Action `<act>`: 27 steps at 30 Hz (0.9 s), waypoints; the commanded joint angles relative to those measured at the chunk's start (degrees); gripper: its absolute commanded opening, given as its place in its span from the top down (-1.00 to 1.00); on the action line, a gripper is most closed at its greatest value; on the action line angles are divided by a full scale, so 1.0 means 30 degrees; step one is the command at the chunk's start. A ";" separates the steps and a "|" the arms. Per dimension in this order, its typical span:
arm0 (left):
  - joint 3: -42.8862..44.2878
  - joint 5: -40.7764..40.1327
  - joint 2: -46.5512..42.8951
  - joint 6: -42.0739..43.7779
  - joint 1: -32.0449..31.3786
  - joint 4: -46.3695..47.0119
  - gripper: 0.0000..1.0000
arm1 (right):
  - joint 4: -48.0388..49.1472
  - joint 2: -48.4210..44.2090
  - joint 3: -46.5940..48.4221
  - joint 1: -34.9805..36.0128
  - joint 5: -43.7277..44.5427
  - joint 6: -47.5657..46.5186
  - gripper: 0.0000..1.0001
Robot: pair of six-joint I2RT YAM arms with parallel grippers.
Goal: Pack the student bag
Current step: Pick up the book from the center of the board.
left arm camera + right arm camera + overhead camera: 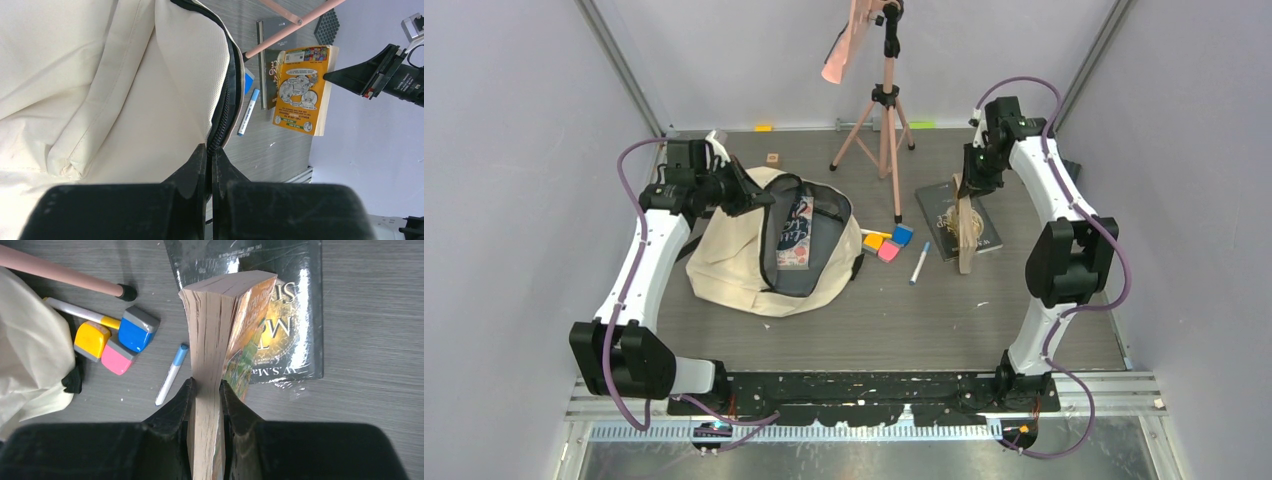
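The student bag [734,262], cream canvas with a black zip, lies left of centre with its mouth open, and a printed book [794,232] shows inside against the dark lining. My left gripper [759,200] is at the bag's upper rim. In the left wrist view it [210,150] is shut on the bag's zip edge [227,100]. My right gripper [972,185] is shut on an orange paperback [965,228], holding it on edge above a dark book [936,215]. The right wrist view shows the fingers [206,385] pinching the paperback's page block [220,325].
Between the bag and the dark book [295,315] lie a yellow eraser [91,340], a blue eraser [138,327], a pink eraser [117,356], a blue-capped pen [171,374] and a marker [75,311]. A pink tripod [884,110] stands at the back, with a small wooden cube [773,158] to its left.
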 commanded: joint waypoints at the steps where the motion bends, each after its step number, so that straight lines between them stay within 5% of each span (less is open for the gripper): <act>1: 0.0476 0.0535 -0.0023 -0.0033 0.0103 0.0530 1.00 | 0.2147 -0.0888 -0.1554 -0.0025 0.4619 -0.0430 0.67; 6: 0.0596 0.0590 0.0111 0.0004 0.0107 0.0529 1.00 | 0.2152 -0.1014 -0.2758 0.0191 0.5123 -0.0977 0.37; 20: 0.0541 0.0624 0.0001 0.0092 0.0106 0.0339 1.00 | 0.2779 -0.0854 -0.4615 0.1183 0.5288 0.0053 0.00; 24: 0.0679 0.0631 -0.0109 0.0136 0.0122 0.0324 1.00 | 0.2323 -0.0964 -0.4212 0.1239 0.5928 0.0337 0.13; 27: 0.0876 0.0623 -0.0118 0.0174 0.0114 0.0273 1.00 | 0.1537 -0.1093 -0.3425 0.1240 0.6286 0.0538 0.52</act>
